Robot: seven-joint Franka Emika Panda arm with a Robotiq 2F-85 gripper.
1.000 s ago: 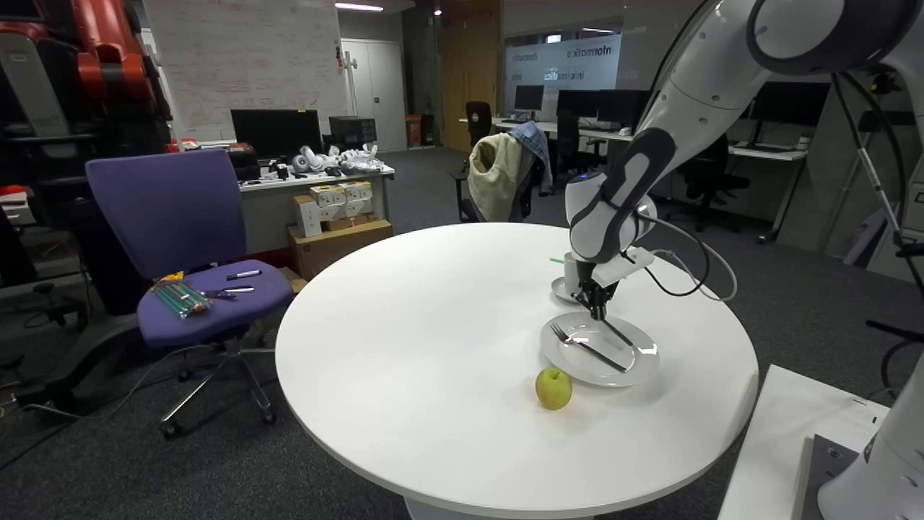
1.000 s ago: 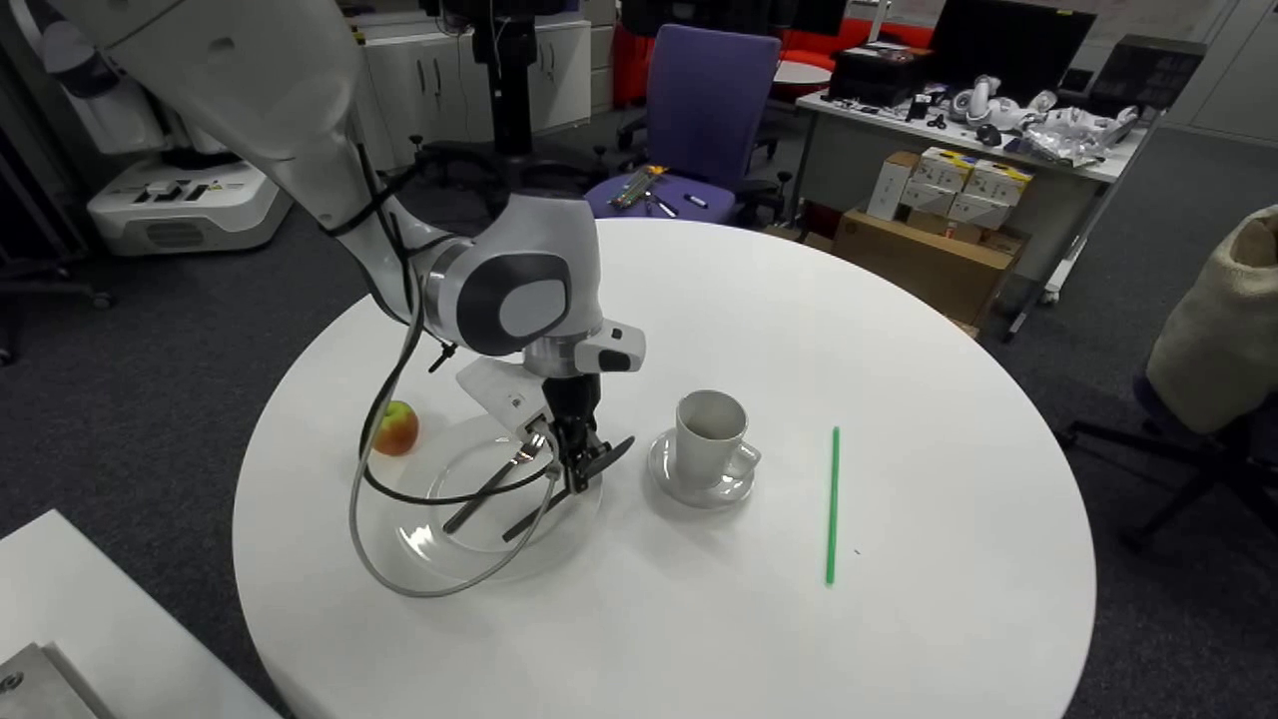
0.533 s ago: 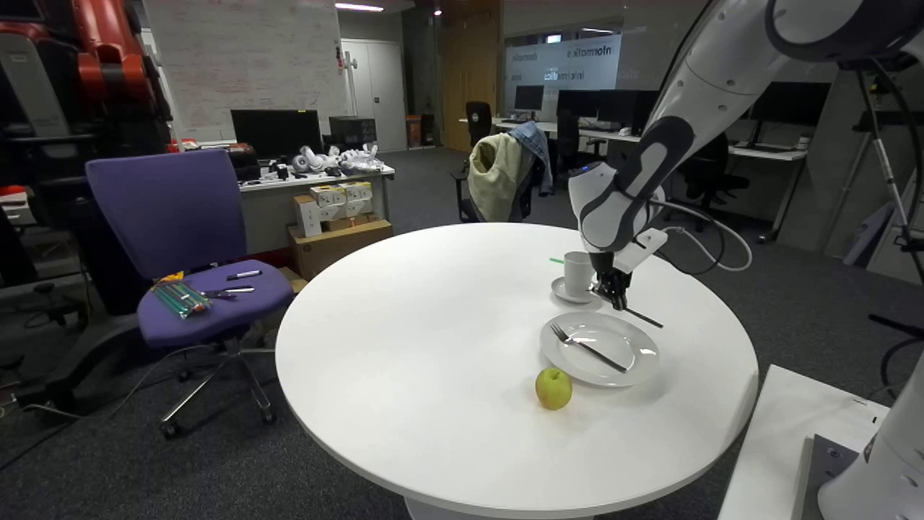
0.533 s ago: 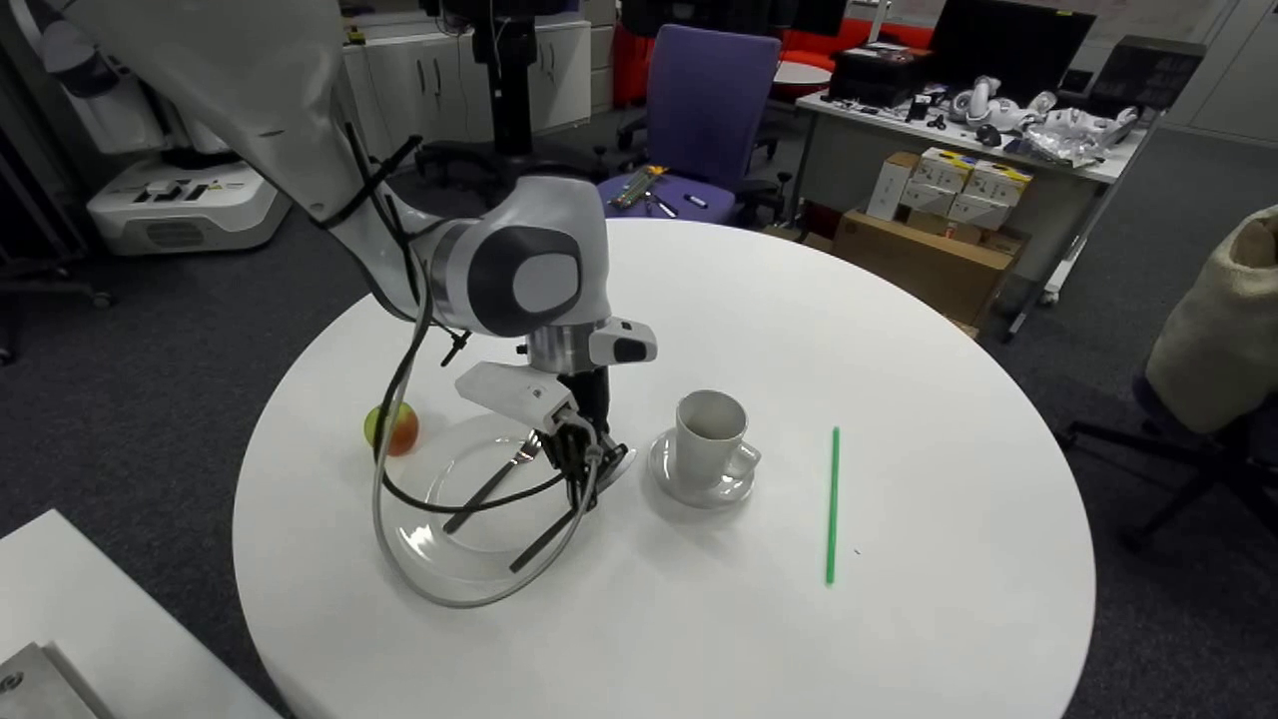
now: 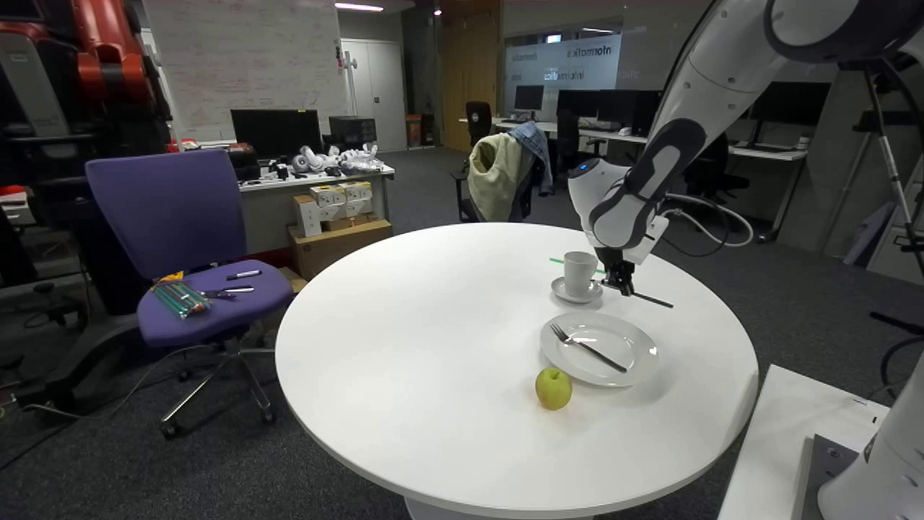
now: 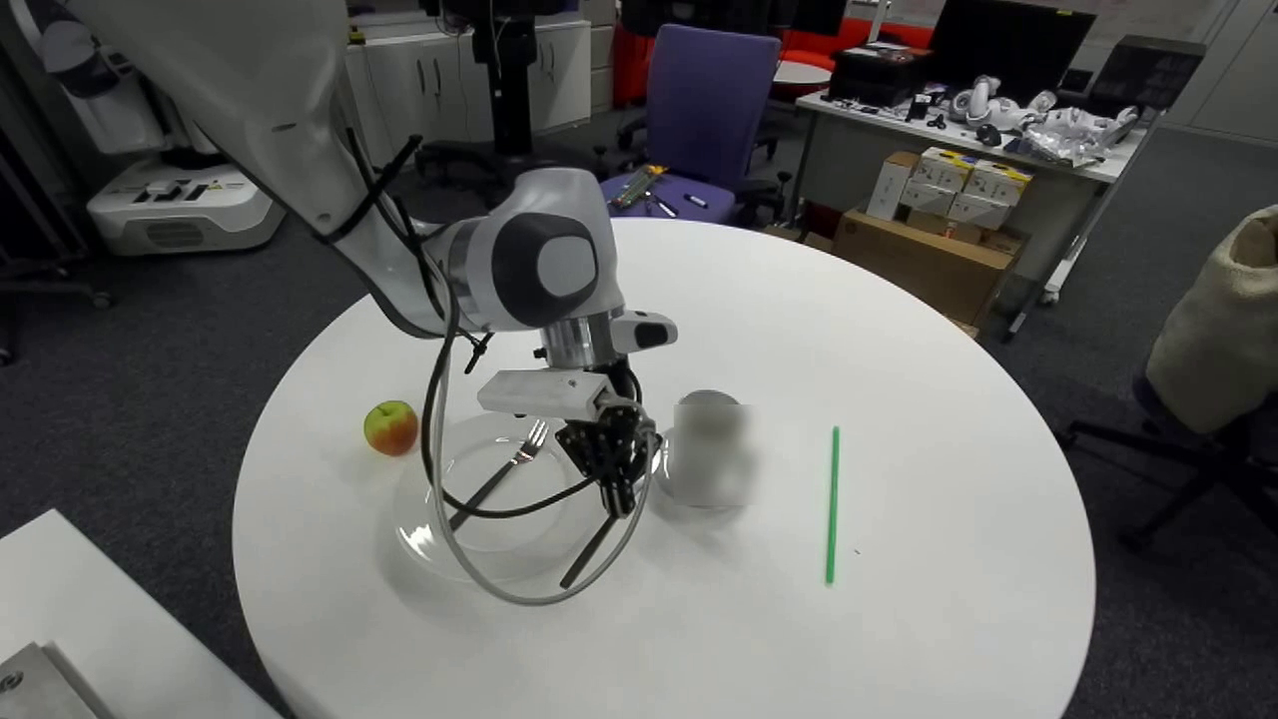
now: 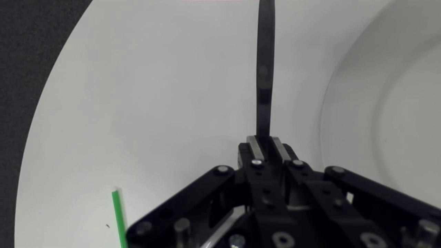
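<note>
My gripper (image 7: 264, 146) is shut on a dark, slim knife (image 7: 265, 69), whose handle runs away from the fingertips in the wrist view. In both exterior views the gripper (image 5: 626, 290) hangs low over the table between the plate and the cup, with the knife (image 6: 589, 552) sticking out of it. The blade side is mostly hidden by the fingers. A white plate (image 5: 613, 331) lies beside it, bearing a fork (image 5: 595, 355). Close by stands a white cup (image 5: 577, 273) on a saucer (image 5: 577, 297); a blurred patch covers the cup (image 6: 711, 454) in an exterior view.
A green-and-red apple (image 6: 390, 427) sits by the plate. Beyond the cup lies a green straw (image 6: 833, 509) on the round white table (image 5: 433, 361). Cables (image 6: 529, 599) loop down from the arm over the plate. A purple chair (image 5: 216, 289) stands near the table.
The gripper has carried the knife off the plate, away from the apple and towards the cup's side. The knife has swung in direction; the fork, plate and apple stay put.
</note>
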